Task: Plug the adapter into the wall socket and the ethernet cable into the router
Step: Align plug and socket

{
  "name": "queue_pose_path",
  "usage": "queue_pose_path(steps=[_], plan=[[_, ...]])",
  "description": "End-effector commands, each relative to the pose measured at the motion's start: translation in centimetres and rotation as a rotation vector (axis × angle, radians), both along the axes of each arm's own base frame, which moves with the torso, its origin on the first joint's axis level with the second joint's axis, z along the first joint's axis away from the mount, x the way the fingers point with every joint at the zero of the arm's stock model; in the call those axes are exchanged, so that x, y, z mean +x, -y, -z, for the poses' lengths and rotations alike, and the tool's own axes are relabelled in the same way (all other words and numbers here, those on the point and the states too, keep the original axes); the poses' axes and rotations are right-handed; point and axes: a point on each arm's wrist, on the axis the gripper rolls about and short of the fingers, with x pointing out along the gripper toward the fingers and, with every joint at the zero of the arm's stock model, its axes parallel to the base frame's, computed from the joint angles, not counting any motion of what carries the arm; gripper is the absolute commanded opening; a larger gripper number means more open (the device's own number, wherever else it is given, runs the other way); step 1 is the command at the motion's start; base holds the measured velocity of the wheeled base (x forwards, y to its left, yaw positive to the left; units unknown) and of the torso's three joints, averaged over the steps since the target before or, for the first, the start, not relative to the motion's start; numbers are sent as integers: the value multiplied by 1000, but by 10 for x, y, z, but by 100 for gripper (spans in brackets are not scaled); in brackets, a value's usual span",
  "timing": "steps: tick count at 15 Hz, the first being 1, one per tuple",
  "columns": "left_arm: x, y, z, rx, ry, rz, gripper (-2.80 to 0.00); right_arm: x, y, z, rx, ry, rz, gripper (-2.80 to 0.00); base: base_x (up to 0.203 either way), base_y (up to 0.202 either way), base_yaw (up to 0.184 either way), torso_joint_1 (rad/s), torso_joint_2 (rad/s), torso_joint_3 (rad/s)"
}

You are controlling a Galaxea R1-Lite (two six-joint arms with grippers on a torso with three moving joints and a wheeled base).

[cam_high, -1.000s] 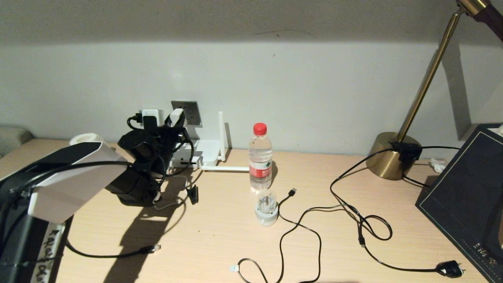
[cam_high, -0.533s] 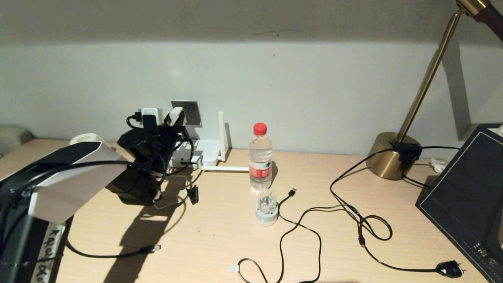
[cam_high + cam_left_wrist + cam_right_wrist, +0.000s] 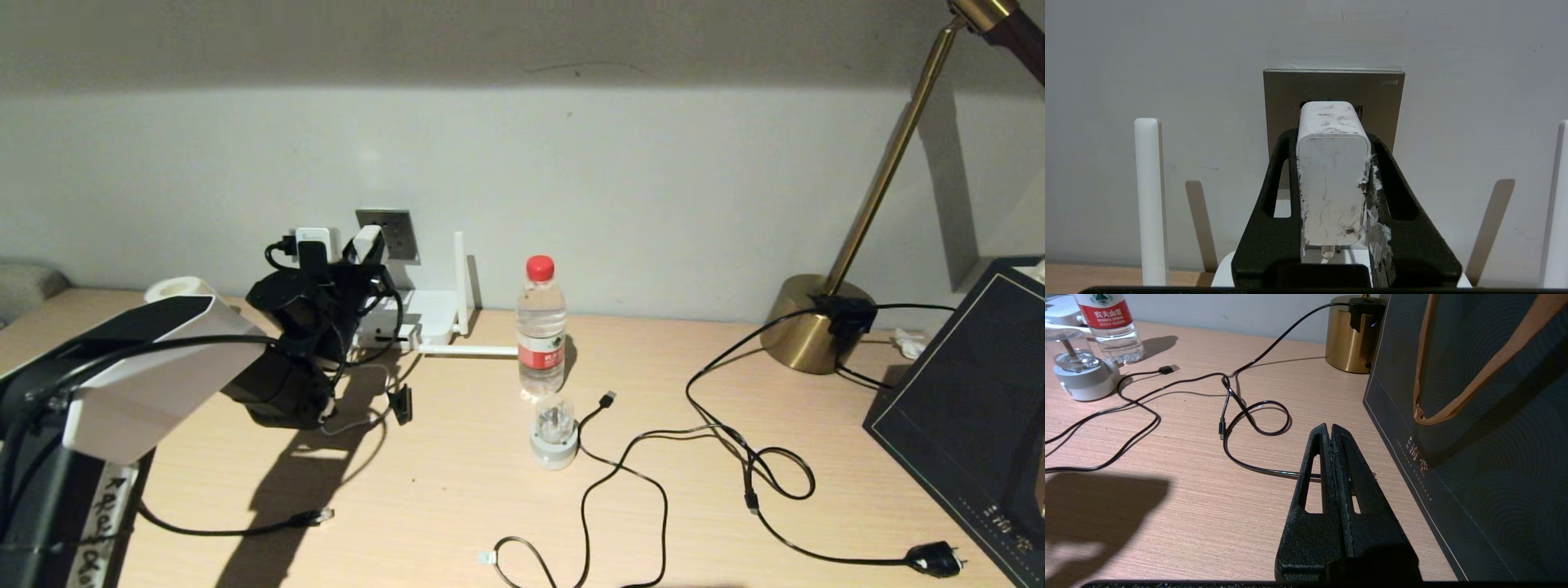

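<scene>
Left gripper [image 3: 1331,139] fingers pinching the adapter [image 3: 1331,179], long axis pointing straight at the wall socket [image 3: 1388,106]. Adapter's front end sits right at the socket plate, centred, cord end trailing away from it; seating cannot be told. Router [image 3: 429,314] just below the socket. Right gripper [image 3: 1331,430] well away from the socket, fingers pressed together, empty.

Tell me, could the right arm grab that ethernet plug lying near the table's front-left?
Probably not easily: the ethernet cable lies beyond the left arm, while the right gripper sits shut beside the dark bag, far right.
</scene>
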Motion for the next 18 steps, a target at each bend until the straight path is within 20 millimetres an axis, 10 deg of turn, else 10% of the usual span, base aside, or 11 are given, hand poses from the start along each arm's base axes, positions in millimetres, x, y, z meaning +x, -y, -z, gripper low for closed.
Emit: queue_pose_path(steps=[1,18], plan=[[0,-1,0,-1,8,-3,-280,3,0,10,-1,-35,-1,-280,0,0,0,0,0,0],[5,-1,-2,7,10,9,-280,3,0,10,-1,-35,-1,-280,0,0,0,0,0,0]])
